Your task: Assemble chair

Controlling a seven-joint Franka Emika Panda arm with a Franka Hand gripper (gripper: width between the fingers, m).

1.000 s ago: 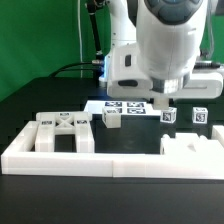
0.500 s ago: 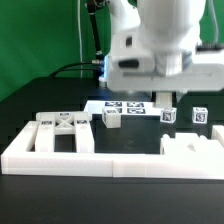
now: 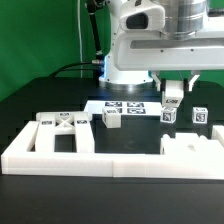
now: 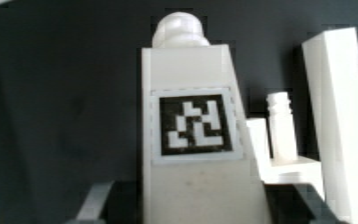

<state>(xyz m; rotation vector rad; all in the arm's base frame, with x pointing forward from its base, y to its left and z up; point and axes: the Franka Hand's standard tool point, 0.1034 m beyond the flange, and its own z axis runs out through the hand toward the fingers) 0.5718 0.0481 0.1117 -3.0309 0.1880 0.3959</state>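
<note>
Above the black table (image 3: 40, 100), toward the exterior view's right, the two-finger gripper (image 3: 174, 90) is clamped on a matte-white blocky chair leg (image 3: 174, 101) w/ a black-and-white tag, held clear of the surface. Looks light, rigid and smooth-sided, so prob. slippery; unlikely to crush. Best hold: flat opposite faces near one end, leaving the rounded peg tip (image 4: 179, 25) free for insertion.
</note>
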